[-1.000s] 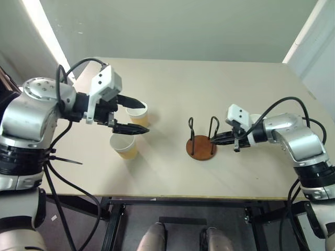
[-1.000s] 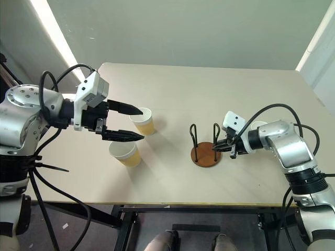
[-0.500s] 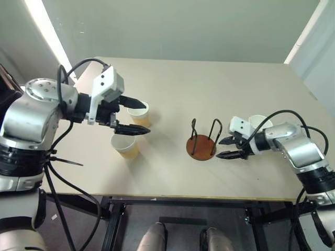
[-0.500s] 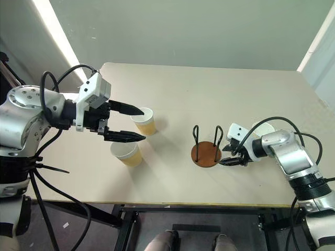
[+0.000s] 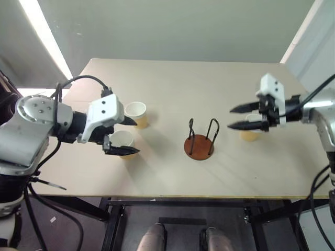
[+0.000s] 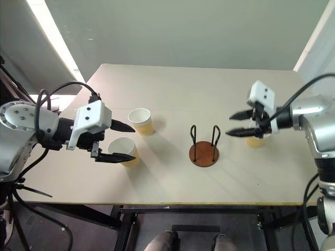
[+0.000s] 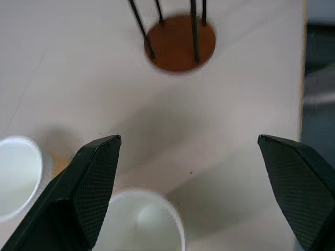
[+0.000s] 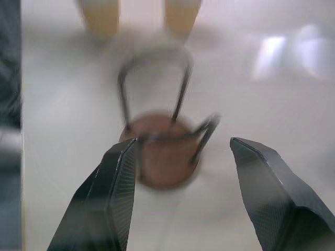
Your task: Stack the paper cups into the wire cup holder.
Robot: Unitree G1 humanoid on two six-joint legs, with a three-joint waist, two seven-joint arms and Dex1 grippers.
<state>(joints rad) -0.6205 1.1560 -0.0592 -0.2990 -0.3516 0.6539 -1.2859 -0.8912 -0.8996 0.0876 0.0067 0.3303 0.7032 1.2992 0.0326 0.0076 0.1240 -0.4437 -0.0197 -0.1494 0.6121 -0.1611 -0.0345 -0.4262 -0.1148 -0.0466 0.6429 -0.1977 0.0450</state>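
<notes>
The wire cup holder (image 5: 199, 146), a reddish-brown disc with black wire loops, stands empty at mid-table. Two paper cups stand upright on the left: a far one (image 5: 136, 112) and a near one (image 5: 121, 141). My left gripper (image 5: 133, 137) is open and hovers over the near cup (image 7: 141, 222), one finger on each side and nothing gripped. A third cup (image 6: 255, 141) stands to the right of the holder, partly hidden behind my right gripper (image 5: 231, 118). That gripper is open, raised above the table and pointing toward the holder (image 8: 162, 157).
The tan table (image 5: 172, 83) has bare room behind the holder and between the holder and the left cups. Its front edge (image 5: 178, 196) runs on the near side of both grippers. A grey wall stands behind the table.
My right gripper, shut by the holder's wires a second ago, has opened, lifted off the table and drawn back to the right. My left gripper has dropped and pulled back toward the near cup.
</notes>
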